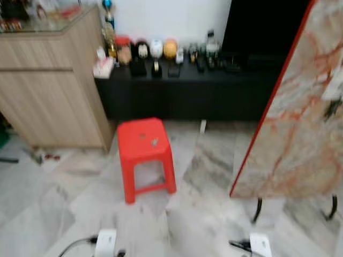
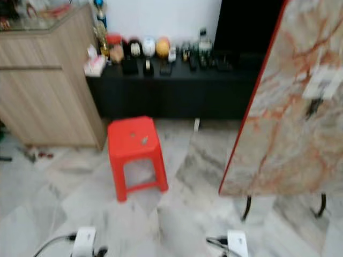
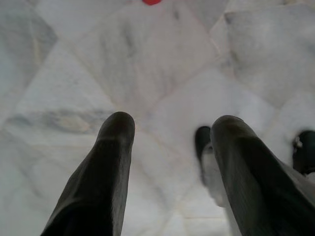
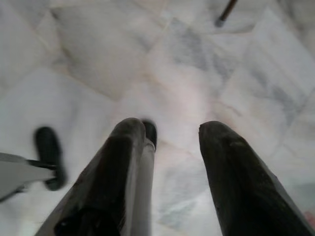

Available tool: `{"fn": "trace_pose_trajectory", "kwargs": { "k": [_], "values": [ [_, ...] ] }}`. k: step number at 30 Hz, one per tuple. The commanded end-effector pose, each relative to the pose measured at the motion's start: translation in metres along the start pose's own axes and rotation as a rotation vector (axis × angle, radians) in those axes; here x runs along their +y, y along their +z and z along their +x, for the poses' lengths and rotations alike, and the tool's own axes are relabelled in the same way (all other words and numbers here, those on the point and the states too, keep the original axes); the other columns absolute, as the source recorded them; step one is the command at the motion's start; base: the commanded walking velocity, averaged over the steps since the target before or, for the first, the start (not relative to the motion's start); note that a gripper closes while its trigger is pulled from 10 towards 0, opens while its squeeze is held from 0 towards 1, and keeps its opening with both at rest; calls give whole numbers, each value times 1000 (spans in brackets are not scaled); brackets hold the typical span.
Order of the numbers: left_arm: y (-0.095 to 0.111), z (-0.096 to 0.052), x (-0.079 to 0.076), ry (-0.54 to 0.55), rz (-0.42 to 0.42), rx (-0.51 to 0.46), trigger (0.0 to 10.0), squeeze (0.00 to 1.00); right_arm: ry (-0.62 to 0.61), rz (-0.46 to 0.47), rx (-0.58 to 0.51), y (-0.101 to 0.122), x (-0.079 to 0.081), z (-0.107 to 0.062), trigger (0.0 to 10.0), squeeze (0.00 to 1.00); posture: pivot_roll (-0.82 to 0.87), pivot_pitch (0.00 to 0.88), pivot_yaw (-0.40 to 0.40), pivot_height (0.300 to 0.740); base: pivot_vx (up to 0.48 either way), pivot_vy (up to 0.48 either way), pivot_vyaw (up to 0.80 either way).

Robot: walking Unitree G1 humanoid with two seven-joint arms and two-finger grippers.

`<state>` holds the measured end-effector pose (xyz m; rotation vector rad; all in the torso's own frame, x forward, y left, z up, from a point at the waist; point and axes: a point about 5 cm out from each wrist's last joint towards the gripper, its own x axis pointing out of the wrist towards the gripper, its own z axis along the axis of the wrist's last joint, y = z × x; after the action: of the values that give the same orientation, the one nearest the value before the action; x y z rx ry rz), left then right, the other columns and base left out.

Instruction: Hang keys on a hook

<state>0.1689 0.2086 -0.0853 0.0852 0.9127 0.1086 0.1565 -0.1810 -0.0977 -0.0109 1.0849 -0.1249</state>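
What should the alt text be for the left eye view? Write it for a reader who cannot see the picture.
A red plastic stool with a small object, perhaps keys, on its seat stands on a pale marble floor. Behind it a low black cabinet carries small ornaments, a wooden cabinet stands at left, and a red-edged marble-patterned panel leans at right.

A stool stands on the floor before a low cabinet, a panel to its right.

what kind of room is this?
Probably a home living room: a long low black cabinet against the wall lined with small ornaments, a wooden sideboard, a red plastic stool on the marble-tile floor, and a marble-patterned tabletop to the right.
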Motion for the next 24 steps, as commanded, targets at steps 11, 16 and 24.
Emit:
{"fn": "trace_pose_trajectory", "kwargs": {
  "k": [11, 16, 24],
  "values": [
    [0, 0, -5, -18, 3, 9, 10000, 0, -23, -5, 3, -2, -9, 0, 10000, 0, -16, 0, -12, 740, 0, 345, 0],
    [0, 0, -4, -15, 2, 8, 10000, 0, -23, -4, 2, -1, -9, 0, 10000, 0, -14, 0, -13, 740, 0, 347, 0],
    [1, 1, -4, -13, 6, 9, 10000, 0, -25, -1, 1, -1, -9, 0, 10000, 0, -14, 0, -13, 740, 0, 348, 0]
  ]
}}
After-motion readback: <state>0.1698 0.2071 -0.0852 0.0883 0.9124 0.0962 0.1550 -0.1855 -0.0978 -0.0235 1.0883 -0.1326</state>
